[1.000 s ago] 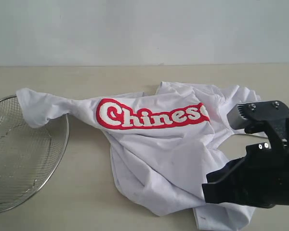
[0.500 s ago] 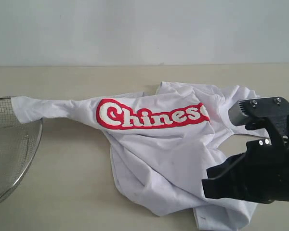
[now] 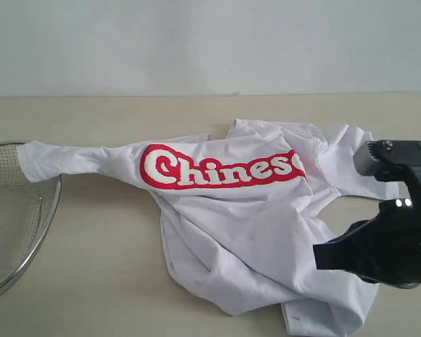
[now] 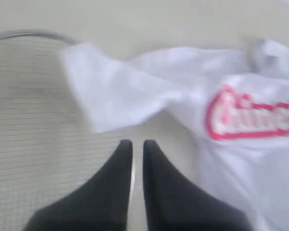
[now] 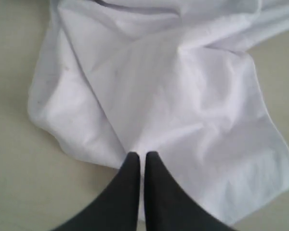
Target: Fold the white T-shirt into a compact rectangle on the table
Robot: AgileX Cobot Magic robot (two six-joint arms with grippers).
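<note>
Moved since earlier: the round wire-mesh metal basket (image 3: 17,217) has slid left and now sits partly out of the exterior view. The shirt's left sleeve (image 3: 63,160), which was humped up over the rim, now lies stretched out low. The right arm has drawn back towards the right.
Left tool (image 4: 133,143): jaws slightly open and closing, with nothing between them, hanging over the basket mesh just short of the sleeve end.
Right tool (image 5: 139,155): jaws pressed together, tips over the lower hem. No cloth shows between them.
White short-sleeved T-shirt (image 3: 245,225): lies front up and rumpled on the table, the red-backed lettering (image 3: 221,168) showing, the body bunched and creased.
Wide pale beige table (image 3: 112,281): carries the shirt and the basket.
Basket contents: only the sleeve's cuff end crosses the rim. No other item shows in the part in view.
Progress: early, by my judgement. The shirt is out of the basket but not flattened, and no fold is made. Spreading and every fold remain.
</note>
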